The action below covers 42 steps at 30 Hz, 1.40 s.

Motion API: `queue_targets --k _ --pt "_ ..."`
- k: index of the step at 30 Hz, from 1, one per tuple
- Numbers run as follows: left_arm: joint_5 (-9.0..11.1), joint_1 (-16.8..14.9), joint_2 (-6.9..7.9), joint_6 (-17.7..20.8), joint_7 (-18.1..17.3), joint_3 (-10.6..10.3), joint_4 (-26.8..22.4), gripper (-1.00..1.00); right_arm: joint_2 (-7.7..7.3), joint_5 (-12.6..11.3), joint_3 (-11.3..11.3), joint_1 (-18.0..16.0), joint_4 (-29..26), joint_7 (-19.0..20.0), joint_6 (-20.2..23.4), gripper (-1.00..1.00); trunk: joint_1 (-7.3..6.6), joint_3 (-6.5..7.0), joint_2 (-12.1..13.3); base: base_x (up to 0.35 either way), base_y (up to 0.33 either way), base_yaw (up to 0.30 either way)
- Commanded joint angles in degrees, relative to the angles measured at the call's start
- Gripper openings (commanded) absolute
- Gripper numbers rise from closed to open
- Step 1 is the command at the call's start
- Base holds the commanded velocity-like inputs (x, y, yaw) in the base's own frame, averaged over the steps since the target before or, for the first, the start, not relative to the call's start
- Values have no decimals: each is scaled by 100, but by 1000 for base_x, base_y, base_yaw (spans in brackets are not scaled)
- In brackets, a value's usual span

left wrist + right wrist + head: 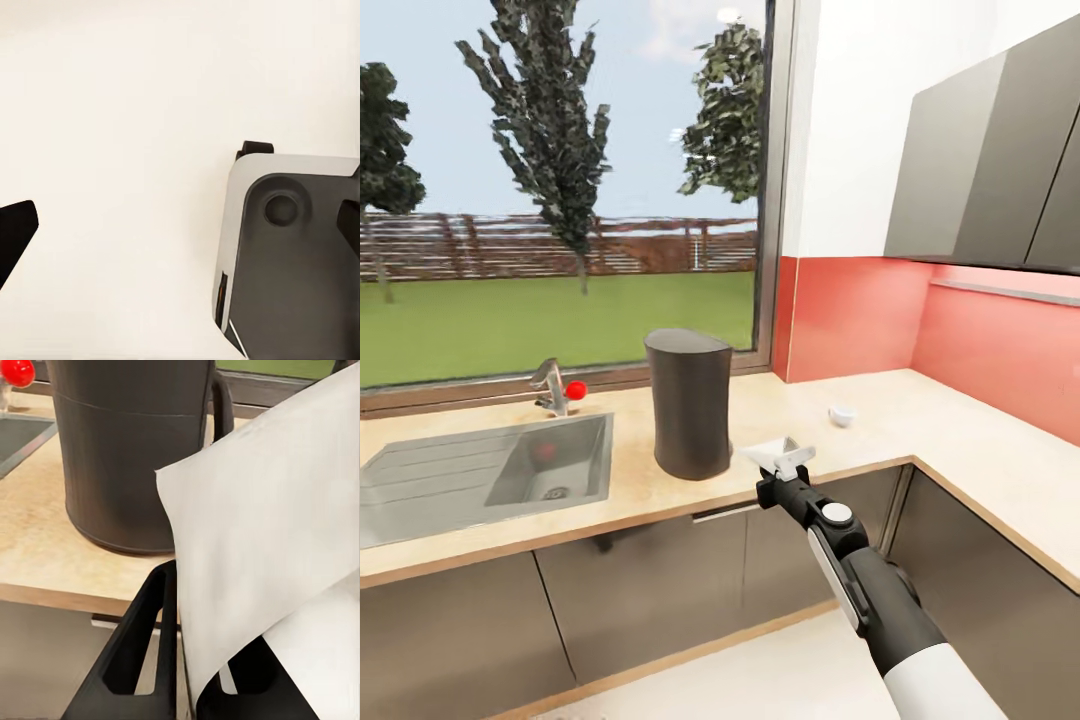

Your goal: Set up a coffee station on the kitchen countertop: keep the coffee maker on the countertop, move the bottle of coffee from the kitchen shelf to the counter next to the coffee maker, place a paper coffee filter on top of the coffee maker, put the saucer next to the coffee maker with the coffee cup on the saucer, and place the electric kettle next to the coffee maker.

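The coffee maker [690, 405], a tall dark grey rounded machine, stands on the light wood countertop [930, 425] just right of the sink; it also looms close in the right wrist view [127, 457]. My right gripper [785, 470] hovers at the counter's front edge, slightly right of and lower than the machine, shut on the white paper coffee filter [778, 455]. The filter [270, 532] hides much of the black fingers [142, 645]. A small white coffee cup [842, 415] sits on the counter further right. My left gripper [180, 229] is open over pale floor.
A steel sink [480, 470] with a faucet [550, 385] and a red knob lies left of the machine. The counter turns a corner at the right under grey wall cabinets [1000, 170]. A large window runs behind. Part of the robot's grey base [292, 255] appears below the left gripper.
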Motion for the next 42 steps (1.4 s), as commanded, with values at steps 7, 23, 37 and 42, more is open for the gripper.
queue_targets --k 7,23,37,42 --pt "8 -4 14 -11 12 34 9 100 0 -1 -9 0 -15 17 32 -100 2 -2 -4 61 -272 226" --pt "8 -4 0 -12 9 34 9 100 0 1 -10 0 -94 17 32 -100 2 -2 -4 184 -262 53" --pt "8 -4 -9 -21 7 43 9 100 4 3 -10 0 -130 17 33 -100 2 -2 -4 173 -260 197" --pt "-1 -4 -16 -21 4 35 9 100 5 0 -10 0 -130 17 29 -100 2 -2 -4 113 -263 2"
